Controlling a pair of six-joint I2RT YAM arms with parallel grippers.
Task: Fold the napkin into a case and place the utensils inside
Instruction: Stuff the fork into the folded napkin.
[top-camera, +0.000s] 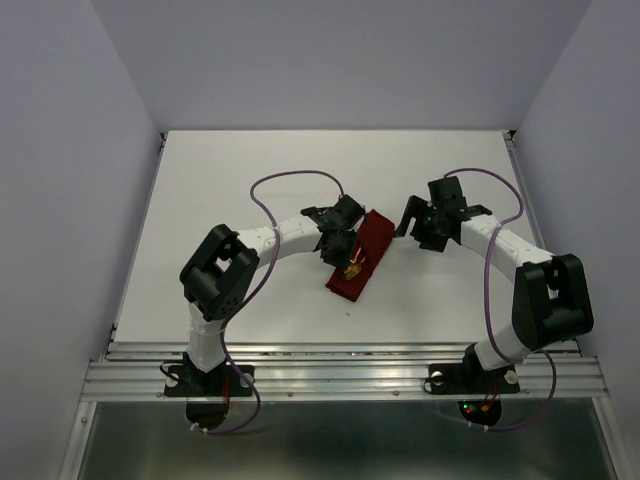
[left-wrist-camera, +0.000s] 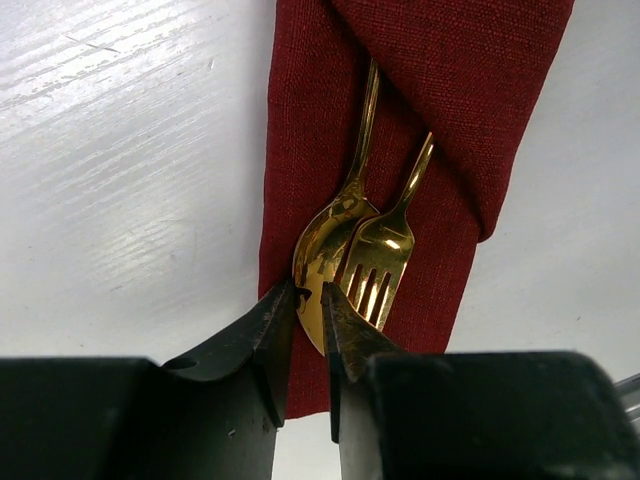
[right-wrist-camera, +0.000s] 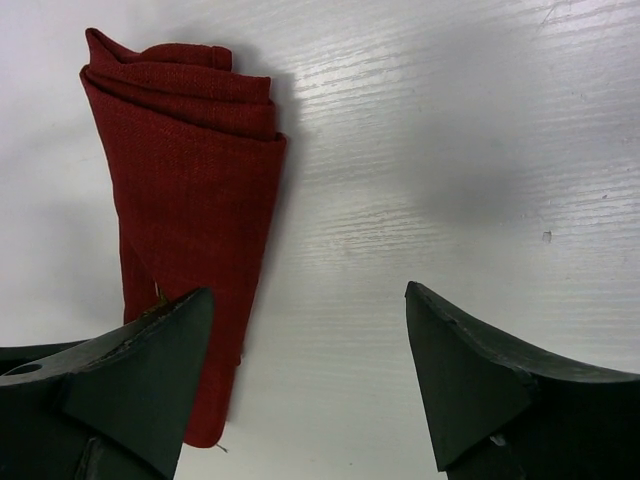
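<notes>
While the right gripper (right-wrist-camera: 308, 290) hangs wide open beside the case (top-camera: 360, 255) (lying between both grippers), the left gripper (left-wrist-camera: 310, 300) pinches the spoon (left-wrist-camera: 325, 245) at its bowl tip; spoon and fork (left-wrist-camera: 378, 265) handles run straight ahead into the case.

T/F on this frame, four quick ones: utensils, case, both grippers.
1. The spoon and fork handles run under the fold of the case. True.
2. The right gripper holds the fork. False: it is open and empty, beside the case.
3. The case lies open as a flat square. False: it is a narrow folded oblong.
4. The left gripper is at the spoon's bowl. True.
</notes>
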